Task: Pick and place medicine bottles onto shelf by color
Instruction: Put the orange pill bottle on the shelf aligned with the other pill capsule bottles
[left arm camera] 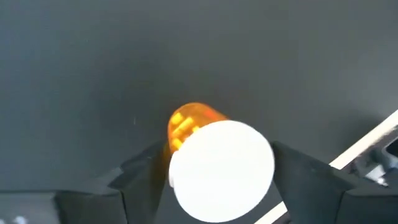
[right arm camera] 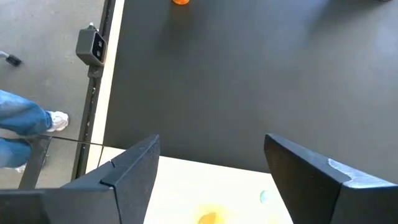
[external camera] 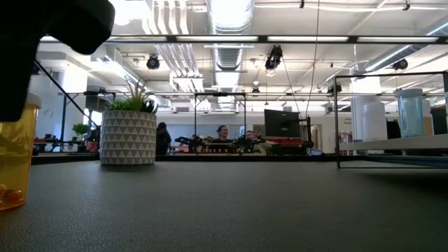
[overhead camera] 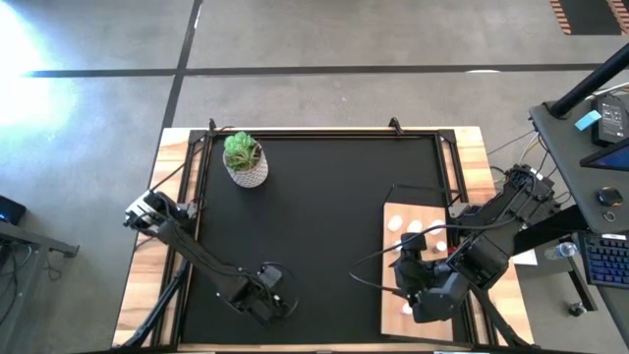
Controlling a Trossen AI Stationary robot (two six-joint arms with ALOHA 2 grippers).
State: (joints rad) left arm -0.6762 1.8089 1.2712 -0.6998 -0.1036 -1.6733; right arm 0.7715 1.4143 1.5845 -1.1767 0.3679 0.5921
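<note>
An amber medicine bottle (left arm camera: 186,124) with a white cap (left arm camera: 221,171) stands upright on the black mat (overhead camera: 324,226) near its front left; it also shows in the low view (external camera: 14,154). My left gripper (overhead camera: 270,300) points down over it, open, one finger on each side of the cap; I see no touch. My right gripper (right arm camera: 211,155) hangs open and empty above the pale wooden shelf (overhead camera: 391,295) at the front right. Several white-capped bottles (overhead camera: 415,227) stand on the shelf's far part, and one more (overhead camera: 406,308) stands nearer the front.
A potted green plant (overhead camera: 244,157) stands at the mat's far left. Cables (overhead camera: 393,261) run across the shelf toward my right arm. A person's leg (right arm camera: 18,124) shows on the floor beyond the table. A desk with a keyboard (overhead camera: 604,261) stands on the right.
</note>
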